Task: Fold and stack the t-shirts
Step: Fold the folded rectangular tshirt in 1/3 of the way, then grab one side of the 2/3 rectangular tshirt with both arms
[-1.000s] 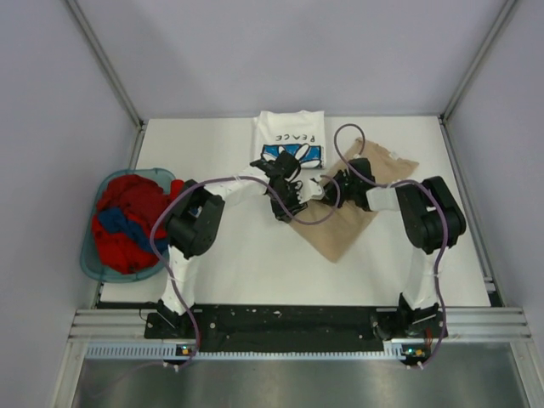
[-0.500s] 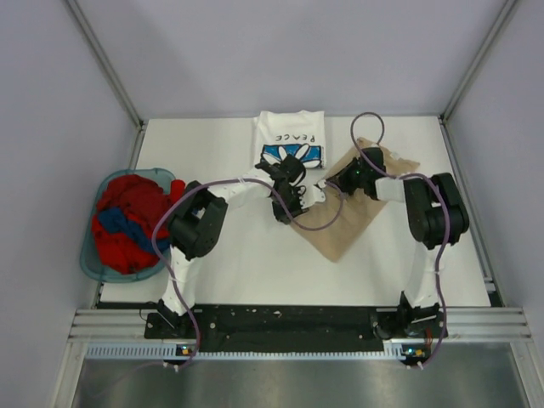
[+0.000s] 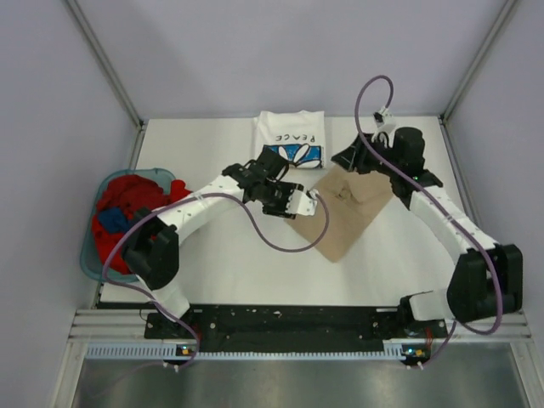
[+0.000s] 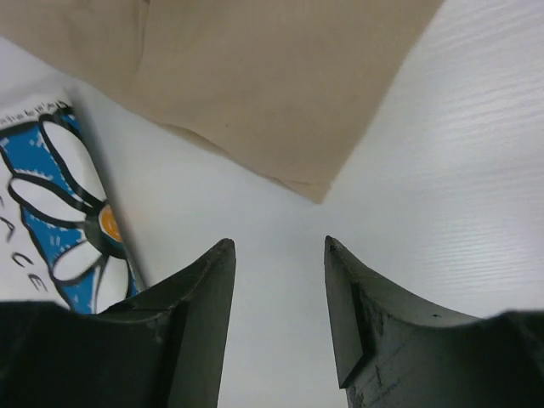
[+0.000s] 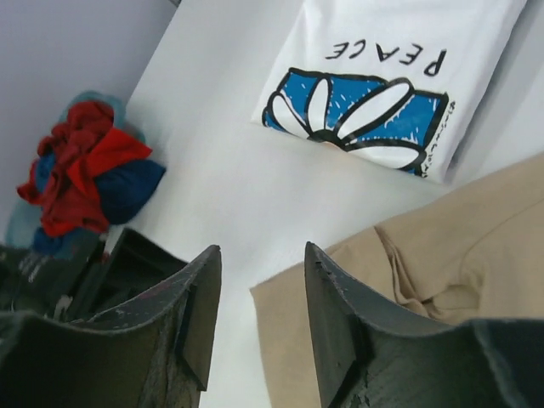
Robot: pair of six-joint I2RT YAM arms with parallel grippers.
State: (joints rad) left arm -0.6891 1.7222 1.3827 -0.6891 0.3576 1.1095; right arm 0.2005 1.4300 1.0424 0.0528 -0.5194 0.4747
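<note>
You have the tan shirt lying flat on the white table, partly folded, just in front of the folded white daisy shirt with its "PEACE" lettering. Your left gripper hangs above the bare table beside the tan shirt's corner, jaws apart and holding nothing. Your right gripper is over the tan shirt's far edge, jaws likewise parted and empty. The red and blue shirts sit heaped in the teal basket at the left.
</note>
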